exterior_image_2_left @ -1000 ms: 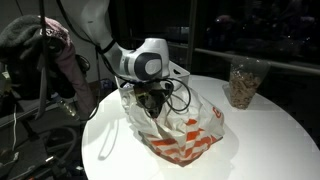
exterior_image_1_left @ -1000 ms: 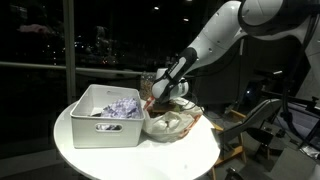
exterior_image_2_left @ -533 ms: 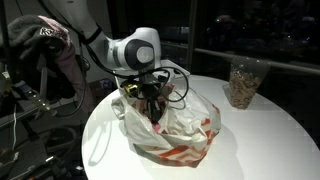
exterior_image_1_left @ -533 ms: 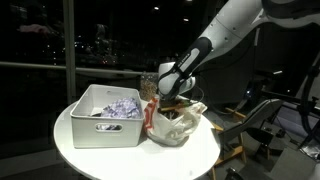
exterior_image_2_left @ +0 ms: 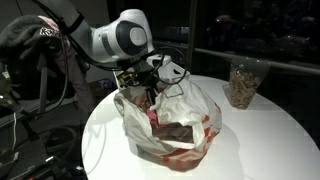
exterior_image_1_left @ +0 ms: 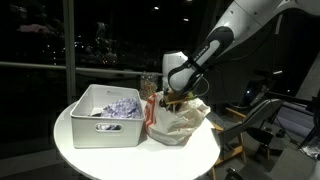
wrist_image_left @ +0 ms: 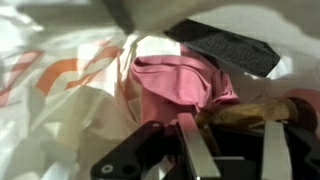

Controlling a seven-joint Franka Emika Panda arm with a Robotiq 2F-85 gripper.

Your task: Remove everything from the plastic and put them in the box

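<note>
- Plastic bag stands crumpled on the round table, centre-right in an exterior view, just beside the white box at the left.
- Wrist view, left: the bag's thin white-and-orange film looks slippery and likely to collapse if tugged, so it is a poor place to hold.
- Centre: a pink cloth, probably light, soft and limp. It is best pinched at a bunched fold.
- Upper right: a flat black item that seems stiff. Take it by an edge.
- Lower right: the gripper is at the bag's mouth with a brownish piece lying across its fingers. I cannot tell whether it is clamped on it.
</note>
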